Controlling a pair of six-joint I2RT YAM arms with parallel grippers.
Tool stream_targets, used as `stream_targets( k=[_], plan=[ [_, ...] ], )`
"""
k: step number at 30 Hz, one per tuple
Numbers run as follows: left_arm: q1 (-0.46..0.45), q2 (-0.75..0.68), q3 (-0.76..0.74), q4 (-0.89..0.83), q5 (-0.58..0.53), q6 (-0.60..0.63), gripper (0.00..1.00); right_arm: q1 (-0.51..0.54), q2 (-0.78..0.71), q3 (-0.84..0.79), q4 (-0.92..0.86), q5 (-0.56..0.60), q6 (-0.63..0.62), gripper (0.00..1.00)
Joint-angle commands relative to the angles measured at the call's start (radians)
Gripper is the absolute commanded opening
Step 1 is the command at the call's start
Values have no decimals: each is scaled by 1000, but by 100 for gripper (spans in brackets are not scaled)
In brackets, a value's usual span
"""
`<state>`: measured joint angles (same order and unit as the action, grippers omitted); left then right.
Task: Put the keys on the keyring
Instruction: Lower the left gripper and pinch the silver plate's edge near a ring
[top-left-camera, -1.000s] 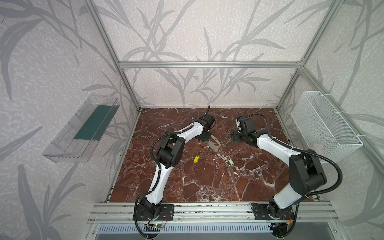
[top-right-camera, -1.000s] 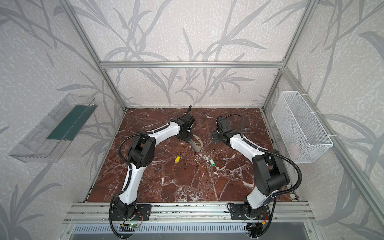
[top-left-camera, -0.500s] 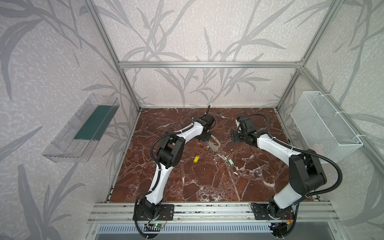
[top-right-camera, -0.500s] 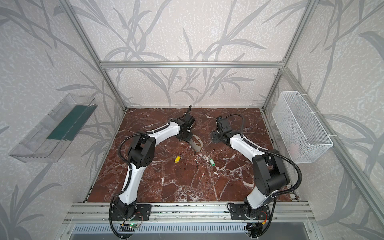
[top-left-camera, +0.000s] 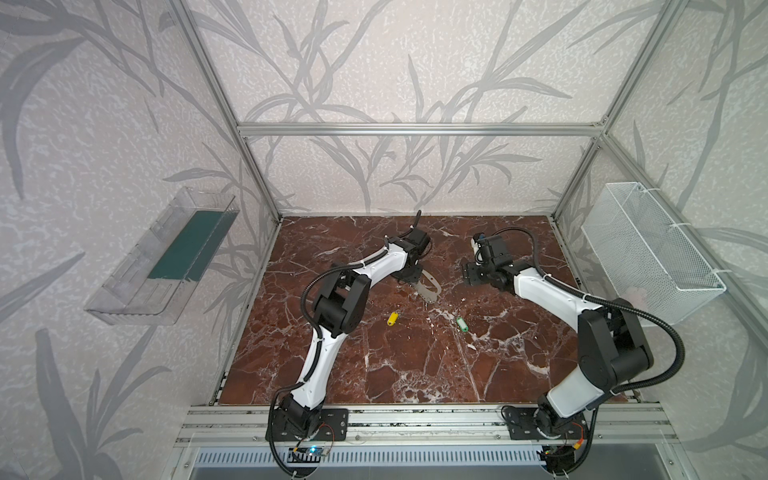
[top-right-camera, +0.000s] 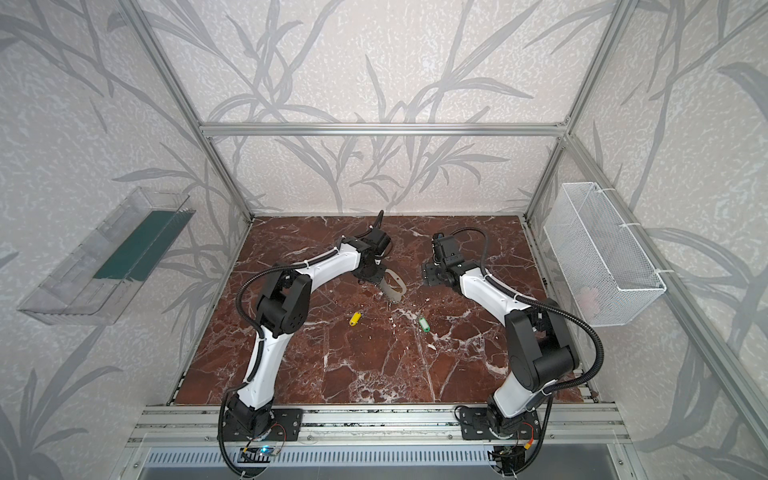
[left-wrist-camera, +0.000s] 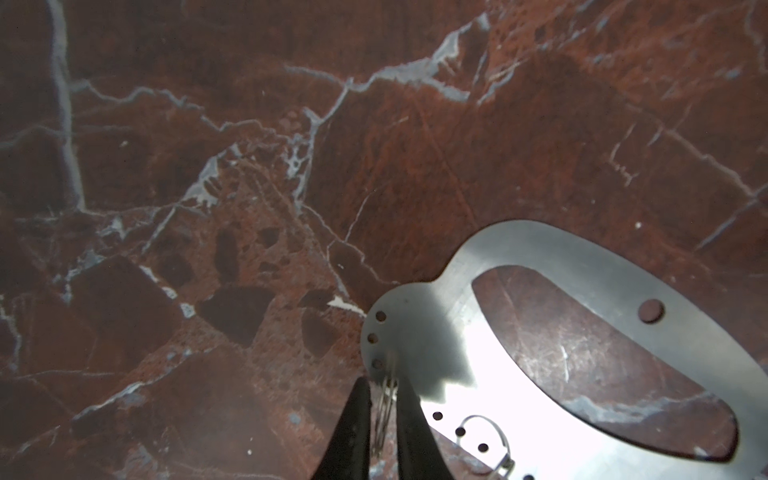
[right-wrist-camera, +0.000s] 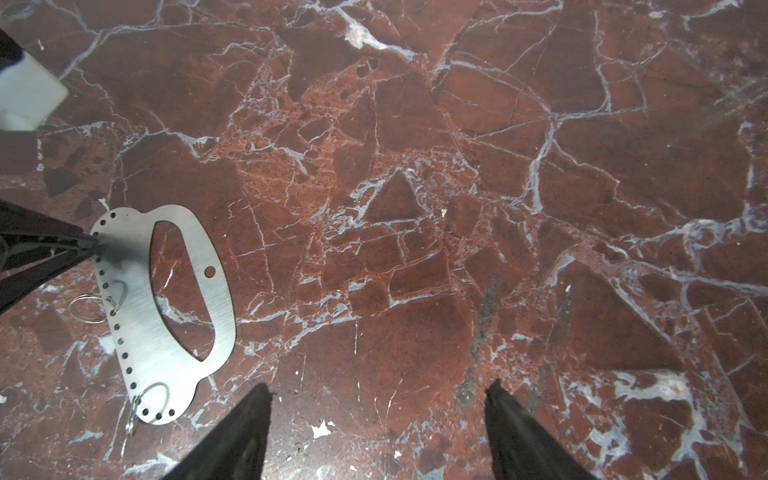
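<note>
Listing the fingers first, then their surroundings.

- Left gripper (left-wrist-camera: 382, 384): fingers (left-wrist-camera: 353, 432) are clenched almost together. They pinch a thin wire loop (left-wrist-camera: 384, 401) at the holed edge of the keyring (left-wrist-camera: 465, 374). In the right wrist view the tips of the left gripper (right-wrist-camera: 93, 245) meet that same edge.
- Keyring (top-left-camera: 426, 293): a flat grey metal plate with a large oval cutout and a row of small holes along one edge. It sits on the marble table (top-left-camera: 374, 365) directly ahead of the left fingers. Whether it lies fully flat cannot be told.
- Spare loops: one loop (right-wrist-camera: 89, 307) hangs from the hole row just beside the left fingertips. Another (right-wrist-camera: 153, 395) hangs at the plate's far end, nearer the right fingers.
- Right gripper (right-wrist-camera: 377, 388): fingers (right-wrist-camera: 249, 432) are spread wide and released, grasping nothing, with bare marble between them. The keyring lies off to one side of them, apart, toward the left fingers.
- Yellow key (top-left-camera: 392, 318): loose on the table, apart from the left fingers, on the side toward the arm bases.
- Green key (top-left-camera: 461, 323): loose on the table, apart from the right fingers, also toward the bases.
- Only bare marble lies between either key and the fingers.
- Wire basket (top-left-camera: 648, 257): on the side wall, well apart from the right fingers.
</note>
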<state>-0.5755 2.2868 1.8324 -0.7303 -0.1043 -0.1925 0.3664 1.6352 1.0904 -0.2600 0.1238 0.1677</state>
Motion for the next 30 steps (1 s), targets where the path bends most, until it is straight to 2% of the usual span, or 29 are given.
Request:
stream_targets(
  k=[1,24,30],
  plan=[
    [-7,-38,36,-25,-20,4,16,-6,-14,-12,-16,14,-5,79],
    [-12,-37,36,-32,-38,9,12,-6,-17,-12,-22,18,-8,79],
    [-12,-35,35,-34,-40,13,6,-6,-18,-13,-22,17,-6,79]
  ],
)
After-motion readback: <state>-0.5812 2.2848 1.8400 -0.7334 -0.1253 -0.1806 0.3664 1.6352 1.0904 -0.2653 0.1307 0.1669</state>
